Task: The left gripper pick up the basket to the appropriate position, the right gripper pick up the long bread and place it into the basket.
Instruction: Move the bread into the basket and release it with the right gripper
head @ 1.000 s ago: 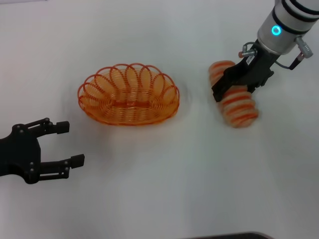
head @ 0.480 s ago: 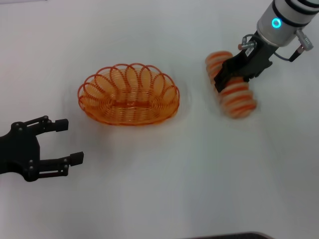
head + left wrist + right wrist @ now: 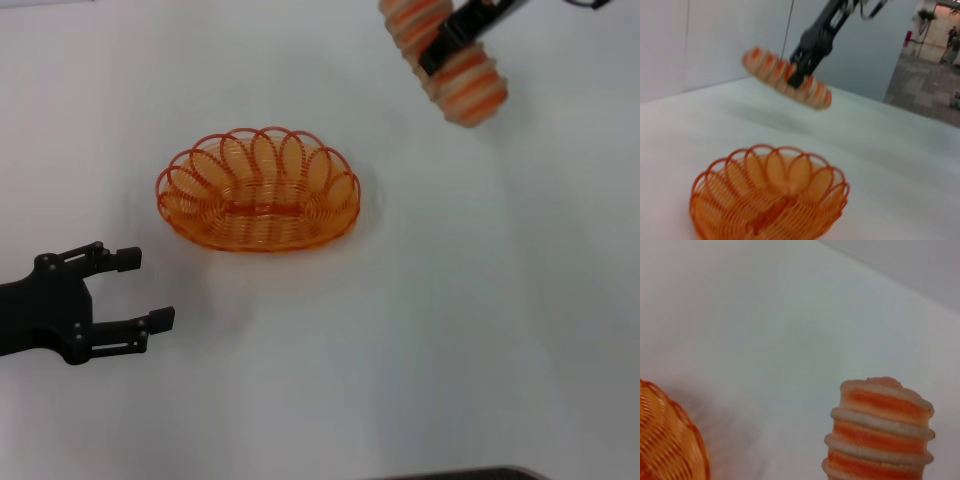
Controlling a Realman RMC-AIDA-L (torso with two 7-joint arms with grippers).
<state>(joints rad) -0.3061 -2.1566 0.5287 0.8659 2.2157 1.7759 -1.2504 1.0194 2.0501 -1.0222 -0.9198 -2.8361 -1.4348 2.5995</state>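
- The black right gripper (image 3: 452, 45) clamps the striped tan long bread (image 3: 445, 58) high above the white table (image 3: 450, 330), well apart from the basket.
- The oval orange wire basket (image 3: 258, 190) sits empty on the table.
- The black left gripper (image 3: 125, 292) waits near it, fingers spread.

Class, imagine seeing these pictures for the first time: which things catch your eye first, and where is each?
The long bread hangs in the air at the far right, clamped in the right gripper. The basket sits empty on the white table near the middle. The left gripper is open at the near left, apart from the basket.
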